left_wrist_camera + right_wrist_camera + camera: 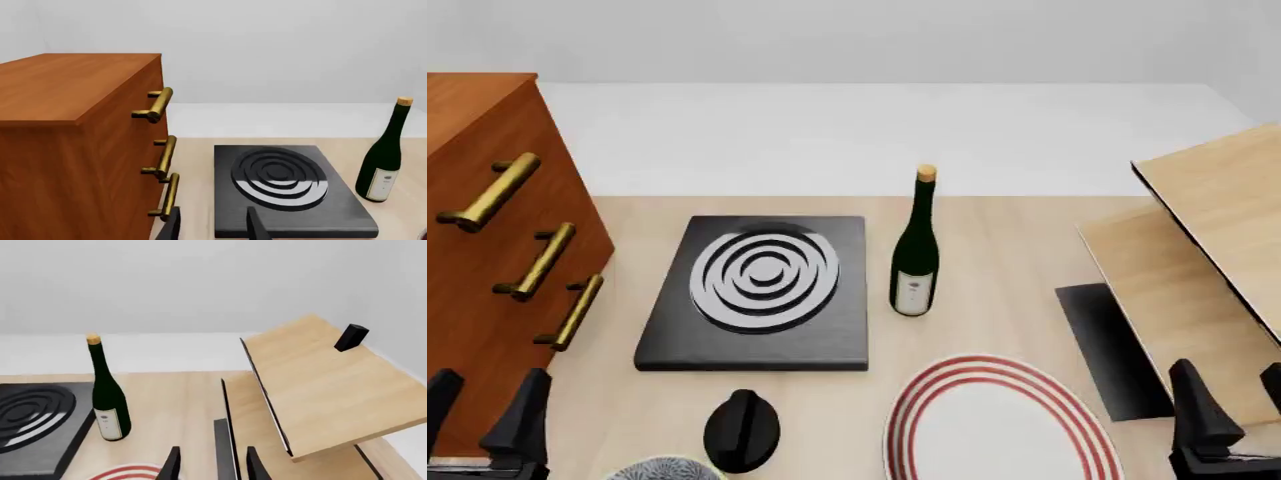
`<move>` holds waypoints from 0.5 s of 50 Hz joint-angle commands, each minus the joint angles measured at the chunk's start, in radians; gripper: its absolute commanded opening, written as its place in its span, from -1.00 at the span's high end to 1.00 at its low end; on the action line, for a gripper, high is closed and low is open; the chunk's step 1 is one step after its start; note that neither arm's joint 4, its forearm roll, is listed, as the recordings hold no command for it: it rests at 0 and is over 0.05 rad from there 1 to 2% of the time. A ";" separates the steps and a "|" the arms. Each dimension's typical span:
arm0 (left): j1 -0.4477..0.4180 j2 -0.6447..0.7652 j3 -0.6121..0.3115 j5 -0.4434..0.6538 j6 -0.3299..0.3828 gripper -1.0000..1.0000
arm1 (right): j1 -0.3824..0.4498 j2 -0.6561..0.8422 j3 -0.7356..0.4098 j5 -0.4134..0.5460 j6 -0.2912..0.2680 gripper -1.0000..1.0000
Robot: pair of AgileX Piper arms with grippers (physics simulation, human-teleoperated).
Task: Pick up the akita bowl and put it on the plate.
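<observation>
The pale wooden worktop carries a large white plate with red concentric rings at five o'clock in the front view; the blue-and-white patterned akita bowl barely peeks in at seven o'clock, beside a black knob-like object. The left gripper, fingers apart and empty, sits nearest, so it should probably descend over the bowl's rim. The right gripper is likewise spread and empty. Only the front view shows the bowl.
</observation>
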State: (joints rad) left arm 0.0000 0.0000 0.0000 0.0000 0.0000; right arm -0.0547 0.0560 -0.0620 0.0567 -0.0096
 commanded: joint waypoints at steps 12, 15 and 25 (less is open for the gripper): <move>0.000 0.000 0.000 0.000 0.000 -1.00 | 0.082 -0.056 -0.110 0.030 -0.036 -1.00; 0.000 0.000 0.000 0.000 0.000 -1.00 | 0.084 -0.054 -0.140 0.065 -0.024 -1.00; 0.000 0.000 0.000 0.000 0.000 -1.00 | 0.137 0.014 -0.249 0.136 -0.014 -1.00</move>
State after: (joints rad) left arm 0.0000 0.0000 0.0000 0.0000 0.0000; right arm 0.0394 0.0286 -0.2196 0.1371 -0.0249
